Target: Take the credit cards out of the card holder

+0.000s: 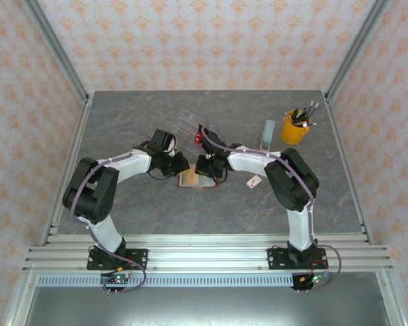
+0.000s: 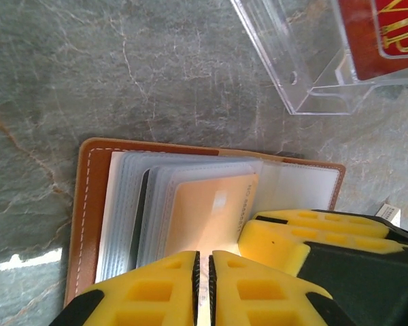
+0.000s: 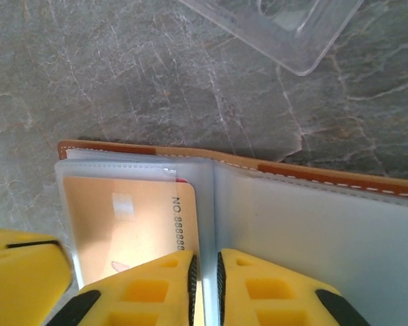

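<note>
Lying open, card holder shows tan card.

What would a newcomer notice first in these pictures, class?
An open brown card holder lies mid-table, a tan credit card showing in its clear pocket. The left tool and right tool, yellow-fingered, meet over it with fingers nearly closed. Just beyond sits a clear tray with a red card.

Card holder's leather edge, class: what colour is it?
Tan brown with white stitching on the card holder; left wrist view shows it best.
</note>
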Robot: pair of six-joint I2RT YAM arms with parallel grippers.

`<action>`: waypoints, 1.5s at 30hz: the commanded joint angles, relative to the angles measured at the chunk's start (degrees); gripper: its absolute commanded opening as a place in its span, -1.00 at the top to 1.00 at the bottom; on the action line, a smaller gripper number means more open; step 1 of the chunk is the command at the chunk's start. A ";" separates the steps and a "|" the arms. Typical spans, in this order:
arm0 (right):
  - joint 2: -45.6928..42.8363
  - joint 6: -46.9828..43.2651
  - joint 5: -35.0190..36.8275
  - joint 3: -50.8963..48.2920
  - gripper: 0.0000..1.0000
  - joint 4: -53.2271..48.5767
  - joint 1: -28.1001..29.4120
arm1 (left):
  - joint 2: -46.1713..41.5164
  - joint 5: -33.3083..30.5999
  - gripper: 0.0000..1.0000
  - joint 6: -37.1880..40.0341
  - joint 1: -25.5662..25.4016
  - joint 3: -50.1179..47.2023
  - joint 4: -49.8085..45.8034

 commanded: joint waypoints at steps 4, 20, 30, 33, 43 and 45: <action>-1.41 1.81 -2.85 -3.19 0.64 5.43 -1.14 | 1.90 -1.17 0.69 1.27 0.10 0.93 -2.87; -2.62 -0.64 -8.43 -7.16 0.63 10.55 -1.72 | 4.20 -4.27 0.69 2.08 0.17 -0.93 -4.63; -3.22 -1.07 -11.78 -9.02 0.55 12.25 -1.73 | 4.21 -4.01 0.69 1.82 0.22 -1.54 -4.37; -2.42 -1.01 -12.07 -8.77 0.58 12.08 -1.69 | 4.06 -3.91 0.69 1.82 0.22 -1.50 -4.45; -1.10 -2.53 -9.71 -6.60 0.71 7.42 -1.69 | 1.33 -1.03 0.62 1.64 0.22 -0.69 -4.69; -1.25 -3.56 -8.17 -6.09 0.73 5.08 -1.69 | 0.00 -0.67 0.55 1.71 0.28 -0.30 -5.35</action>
